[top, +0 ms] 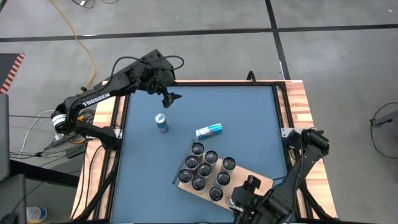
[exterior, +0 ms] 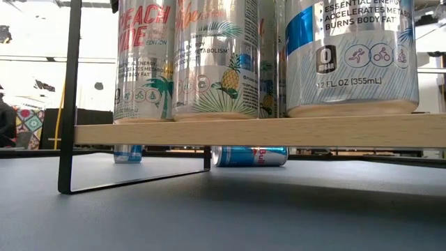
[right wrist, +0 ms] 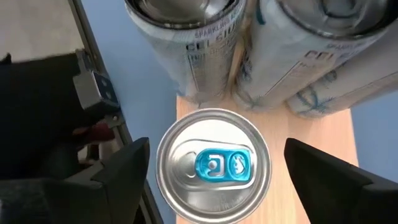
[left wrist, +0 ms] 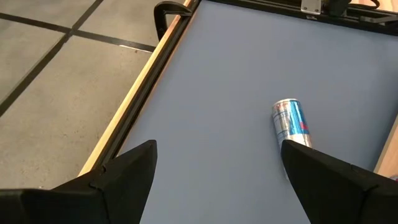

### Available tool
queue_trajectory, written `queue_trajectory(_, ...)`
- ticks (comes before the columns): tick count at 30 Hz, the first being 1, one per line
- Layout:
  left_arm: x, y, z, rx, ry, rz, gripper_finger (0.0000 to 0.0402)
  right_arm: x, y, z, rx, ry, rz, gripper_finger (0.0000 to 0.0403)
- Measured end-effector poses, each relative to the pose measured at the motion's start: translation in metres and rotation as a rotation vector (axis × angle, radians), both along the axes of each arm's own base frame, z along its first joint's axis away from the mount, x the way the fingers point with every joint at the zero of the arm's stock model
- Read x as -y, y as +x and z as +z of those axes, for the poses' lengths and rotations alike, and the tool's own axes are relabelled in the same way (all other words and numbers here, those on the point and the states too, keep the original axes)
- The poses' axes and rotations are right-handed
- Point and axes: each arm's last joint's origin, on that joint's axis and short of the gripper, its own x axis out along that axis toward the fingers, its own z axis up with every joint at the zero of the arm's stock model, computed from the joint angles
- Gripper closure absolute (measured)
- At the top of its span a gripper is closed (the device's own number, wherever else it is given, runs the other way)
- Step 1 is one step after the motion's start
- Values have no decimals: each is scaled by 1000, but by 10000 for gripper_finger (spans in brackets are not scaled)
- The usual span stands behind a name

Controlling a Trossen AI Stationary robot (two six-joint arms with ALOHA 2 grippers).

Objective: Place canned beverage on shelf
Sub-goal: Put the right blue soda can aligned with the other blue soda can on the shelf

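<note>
The shelf (top: 260, 180) is a light-wood board at the table's near right, on a black frame, with several tall cans (top: 205, 169) upright on it. My right gripper (right wrist: 217, 146) is open above the shelf's near end. Its fingers stand on either side of a silver can with a blue tab (right wrist: 213, 165), which stands upright on the board, and they do not touch it. My left gripper (top: 169, 99) hangs open over the table's far left and holds nothing. A blue can (top: 161, 122) stands upright on the table. Another blue-and-silver can (top: 209, 130) lies on its side.
Shelf cans (right wrist: 186, 43) stand close behind the blue-tab can. In the low view the board (exterior: 258, 130) sits raised on a black leg (exterior: 70, 104), with the lying can (exterior: 249, 155) beyond it. Wooden strips (top: 298, 106) edge the blue table (top: 236, 106), which is bare at the far right.
</note>
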Motion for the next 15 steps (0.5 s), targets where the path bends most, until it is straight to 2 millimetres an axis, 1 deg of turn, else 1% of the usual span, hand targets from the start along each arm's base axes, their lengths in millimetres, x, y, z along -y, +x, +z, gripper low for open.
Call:
queue_trajectory(3, 0, 0, 0, 4, 3, 0, 72, 7, 4, 3, -45, 27, 21, 47)
queue_trajectory(8, 0, 1, 1, 12, 10, -1, 72, 20, 2, 19, -49, 51, 40, 48)
queue_trajectory(11, 0, 1, 1, 12, 10, -2, 72, 29, -5, 33, -38, 32, 64, 48)
queue_trajectory(15, 1, -2, 4, 19, 14, -3, 72, 52, -23, 61, 2, -26, 70, 49)
